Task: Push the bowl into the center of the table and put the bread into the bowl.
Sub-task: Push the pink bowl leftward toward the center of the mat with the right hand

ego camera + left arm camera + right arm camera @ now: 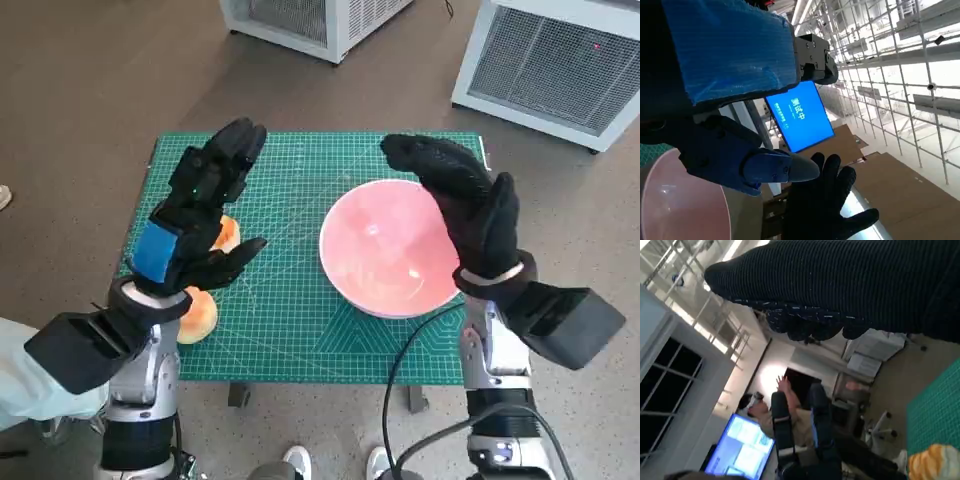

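I see the pink bowl (388, 248) right of the desk's (290, 310) middle on the green mat, my right robot hand (470, 210) spread and raised well above its right rim, holding nothing, my left robot hand (205, 205) spread and raised over bread (197, 313) at the left edge

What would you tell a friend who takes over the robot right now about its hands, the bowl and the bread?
Left hand: open, holding nothing, raised over the bread at the mat's left edge.
Right hand: open, holding nothing, raised well above the pink bowl's right rim, not touching it.
Bowl: empty, on the green mat, right of center.
Done: nothing yet.
Left: push the bowl to the center, then put the bread in it.
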You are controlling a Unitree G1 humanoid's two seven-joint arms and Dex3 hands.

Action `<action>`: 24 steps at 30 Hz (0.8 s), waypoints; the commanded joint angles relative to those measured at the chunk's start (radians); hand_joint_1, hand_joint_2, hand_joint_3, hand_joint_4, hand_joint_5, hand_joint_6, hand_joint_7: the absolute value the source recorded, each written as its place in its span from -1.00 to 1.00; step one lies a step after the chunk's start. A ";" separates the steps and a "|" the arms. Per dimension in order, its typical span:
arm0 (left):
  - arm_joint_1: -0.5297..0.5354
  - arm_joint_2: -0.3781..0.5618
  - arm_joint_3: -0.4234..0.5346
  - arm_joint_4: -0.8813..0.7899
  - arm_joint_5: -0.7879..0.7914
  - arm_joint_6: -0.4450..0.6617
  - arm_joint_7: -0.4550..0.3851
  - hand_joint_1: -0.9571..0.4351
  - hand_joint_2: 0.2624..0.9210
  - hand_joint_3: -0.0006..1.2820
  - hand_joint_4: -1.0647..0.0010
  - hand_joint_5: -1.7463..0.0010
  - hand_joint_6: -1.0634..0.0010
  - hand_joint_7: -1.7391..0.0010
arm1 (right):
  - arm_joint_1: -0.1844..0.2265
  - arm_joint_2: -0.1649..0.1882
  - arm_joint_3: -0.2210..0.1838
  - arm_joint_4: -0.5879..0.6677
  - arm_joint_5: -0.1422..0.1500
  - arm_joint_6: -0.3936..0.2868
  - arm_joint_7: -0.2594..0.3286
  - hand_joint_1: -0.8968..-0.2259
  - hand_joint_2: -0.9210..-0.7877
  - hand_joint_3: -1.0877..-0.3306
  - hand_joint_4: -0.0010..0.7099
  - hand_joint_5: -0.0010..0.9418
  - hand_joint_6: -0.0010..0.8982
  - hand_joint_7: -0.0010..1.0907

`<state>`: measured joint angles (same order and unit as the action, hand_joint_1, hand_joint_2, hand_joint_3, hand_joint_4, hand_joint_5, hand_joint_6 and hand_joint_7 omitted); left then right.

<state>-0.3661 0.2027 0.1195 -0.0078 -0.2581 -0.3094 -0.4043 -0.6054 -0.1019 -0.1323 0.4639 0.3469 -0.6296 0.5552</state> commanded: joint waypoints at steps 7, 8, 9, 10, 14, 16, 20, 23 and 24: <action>0.018 0.002 -0.002 0.000 -0.004 0.006 0.001 -0.52 1.00 -0.49 0.62 0.99 0.77 0.55 | -0.048 -0.057 -0.113 0.293 -0.058 -0.161 -0.113 -0.43 -1.00 0.03 -0.51 -0.99 -0.99 0.08; 0.018 0.002 -0.002 0.000 -0.004 0.006 0.001 -0.52 1.00 -0.49 0.62 0.99 0.77 0.55 | -0.057 -0.061 -0.121 0.332 -0.066 -0.181 -0.128 -0.42 -1.00 0.01 -0.51 -0.99 -0.99 0.07; 0.018 0.001 -0.001 0.001 -0.003 0.006 0.002 -0.52 1.00 -0.49 0.62 0.99 0.77 0.55 | -0.068 -0.067 -0.131 0.383 -0.079 -0.204 -0.151 -0.41 -1.00 0.00 -0.51 -0.99 -0.98 0.07; 0.018 0.001 -0.001 0.001 -0.003 0.006 0.002 -0.52 1.00 -0.49 0.62 0.99 0.77 0.55 | -0.076 -0.071 -0.137 0.417 -0.087 -0.221 -0.164 -0.38 -1.00 -0.03 -0.50 -0.99 -0.97 0.08; 0.018 0.000 -0.001 0.007 -0.001 0.002 0.002 -0.52 1.00 -0.49 0.62 0.99 0.77 0.55 | -0.107 -0.084 -0.154 0.559 -0.123 -0.262 -0.245 -0.28 -1.00 -0.11 -0.45 -0.97 -0.92 0.10; 0.018 -0.001 -0.002 0.009 0.001 -0.001 0.002 -0.52 1.00 -0.49 0.62 0.99 0.77 0.55 | -0.116 -0.085 -0.158 0.612 -0.138 -0.267 -0.285 -0.24 -1.00 -0.14 -0.43 -0.96 -0.90 0.11; 0.017 0.000 0.000 0.013 0.000 -0.002 0.002 -0.52 1.00 -0.49 0.62 0.99 0.77 0.56 | -0.129 -0.077 -0.166 0.692 -0.149 -0.245 -0.345 -0.18 -1.00 -0.18 -0.40 -0.96 -0.86 0.14; 0.017 0.001 0.002 0.016 -0.001 -0.003 0.000 -0.52 1.00 -0.49 0.62 1.00 0.76 0.56 | -0.133 -0.066 -0.177 0.734 -0.144 -0.208 -0.370 -0.16 -1.00 -0.20 -0.39 -0.96 -0.85 0.14; 0.017 0.002 0.003 0.017 -0.002 -0.004 -0.001 -0.52 1.00 -0.49 0.62 1.00 0.76 0.56 | -0.135 -0.064 -0.181 0.744 -0.141 -0.196 -0.374 -0.16 -1.00 -0.21 -0.39 -0.96 -0.85 0.14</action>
<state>-0.3556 0.2007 0.1201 -0.0012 -0.2551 -0.3079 -0.4041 -0.7388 -0.1825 -0.2994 1.1505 0.2040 -0.8755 0.2119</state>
